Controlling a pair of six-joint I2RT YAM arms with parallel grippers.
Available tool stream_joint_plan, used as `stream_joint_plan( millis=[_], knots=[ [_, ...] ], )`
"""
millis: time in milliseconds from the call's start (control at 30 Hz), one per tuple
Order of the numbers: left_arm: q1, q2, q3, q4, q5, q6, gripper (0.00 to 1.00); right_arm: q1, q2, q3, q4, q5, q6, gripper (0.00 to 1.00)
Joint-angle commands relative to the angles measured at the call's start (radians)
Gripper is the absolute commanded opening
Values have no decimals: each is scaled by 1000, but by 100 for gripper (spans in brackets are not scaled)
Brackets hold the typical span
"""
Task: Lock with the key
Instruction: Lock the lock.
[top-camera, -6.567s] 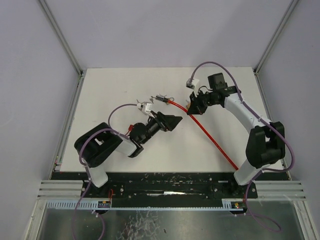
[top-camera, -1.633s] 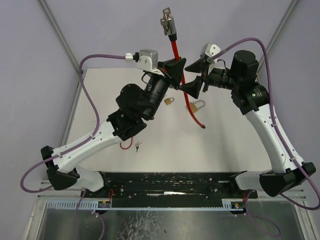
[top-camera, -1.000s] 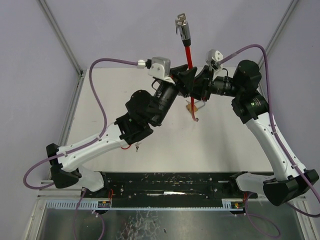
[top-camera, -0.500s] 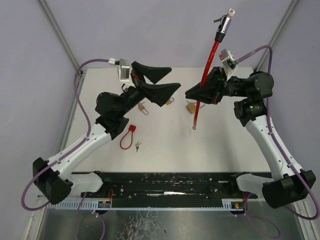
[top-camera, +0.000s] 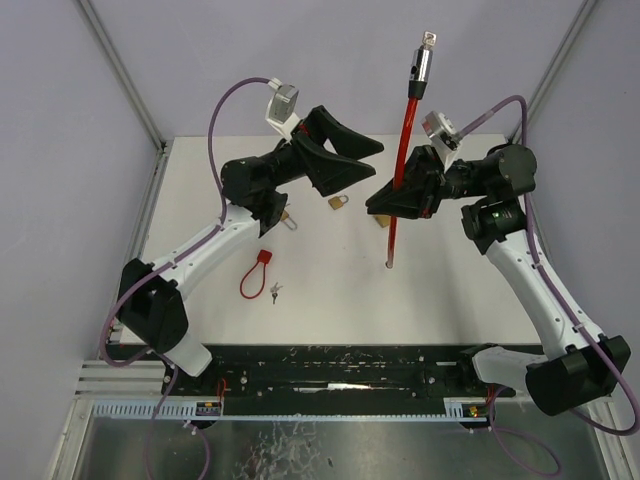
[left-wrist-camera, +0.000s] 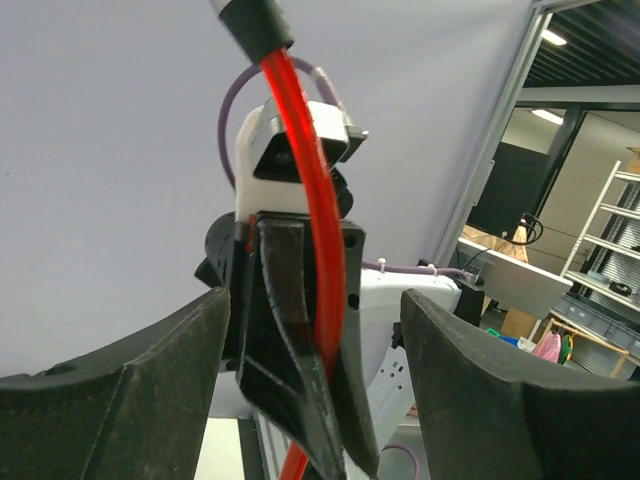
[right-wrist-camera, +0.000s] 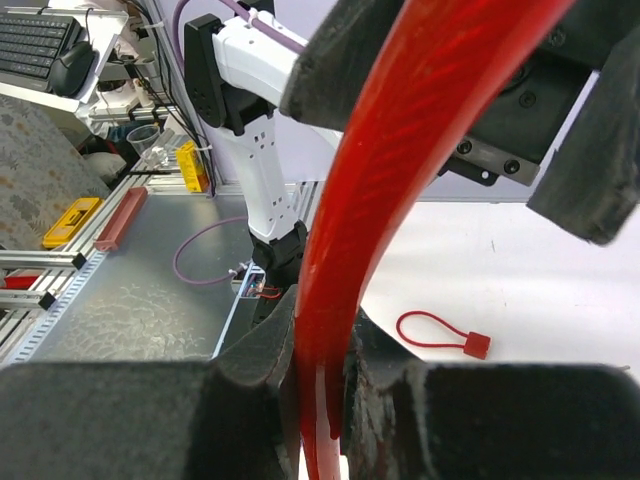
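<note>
A long red cable lock (top-camera: 404, 130) stands nearly upright, its metal lock head (top-camera: 421, 66) on top with the key (top-camera: 428, 40) sticking out. My right gripper (top-camera: 396, 200) is shut on the cable's lower part; the free end (top-camera: 388, 264) hangs near the table. In the right wrist view the cable (right-wrist-camera: 400, 150) runs up from between the right gripper (right-wrist-camera: 325, 400) fingers. My left gripper (top-camera: 352, 162) is open, just left of the cable and apart from it. The left wrist view shows the cable (left-wrist-camera: 312, 200) between the open left gripper (left-wrist-camera: 315, 400) fingers, farther off.
On the white table (top-camera: 450, 290) lie small brass padlocks (top-camera: 339, 202) (top-camera: 288, 219), a small red loop lock (top-camera: 256, 275) and loose keys (top-camera: 275, 292). That loop lock (right-wrist-camera: 440, 335) also shows in the right wrist view. Grey walls and frame posts (top-camera: 125, 75) close the sides.
My left gripper has let go of the cable, opened wide and drawn back to the left. The right arm kept the cable and tilted its lock head to the right, then slightly back.
</note>
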Motion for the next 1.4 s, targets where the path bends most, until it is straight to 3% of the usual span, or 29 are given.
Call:
stream_joint_plan(
  millis=[0, 133, 567, 700, 767, 833, 867, 900, 1033, 1167, 1233, 1367],
  knots=[
    [-10, 13, 59, 87, 54, -58, 65, 16, -2, 12, 24, -16, -34, 0],
    [-22, 40, 107, 86, 70, -72, 59, 22, 9, 14, -1, -16, -55, 0],
    [-51, 121, 220, -13, 83, -54, 54, 58, 17, 16, -82, -27, -119, 0],
    [-70, 140, 259, -2, 99, -70, 38, 61, 21, 10, -102, -24, -138, 0],
    [-78, 143, 269, 5, 108, -76, 24, 61, 20, 9, -108, -21, -144, 0],
    [-79, 138, 266, 20, 115, -79, 3, 61, 18, 13, -127, -20, -160, 0],
    [-78, 129, 253, 23, 111, -76, 1, 60, 15, 18, -145, -20, -175, 0],
    [-77, 115, 235, 24, 100, -64, 1, 59, 10, 24, -179, -18, -204, 2],
    [-71, 0, 128, -163, -12, 148, 1, 6, -25, 79, -511, 48, -453, 41],
    [-113, -156, 34, -484, -359, 530, 1, -39, -58, 191, -901, 322, -876, 77],
    [-163, -201, 32, -595, -536, 669, 1, -39, -61, 224, -945, 391, -930, 82],
    [-235, -208, 59, -666, -720, 770, 0, -33, -28, 268, -889, 325, -850, 84]
  ],
)
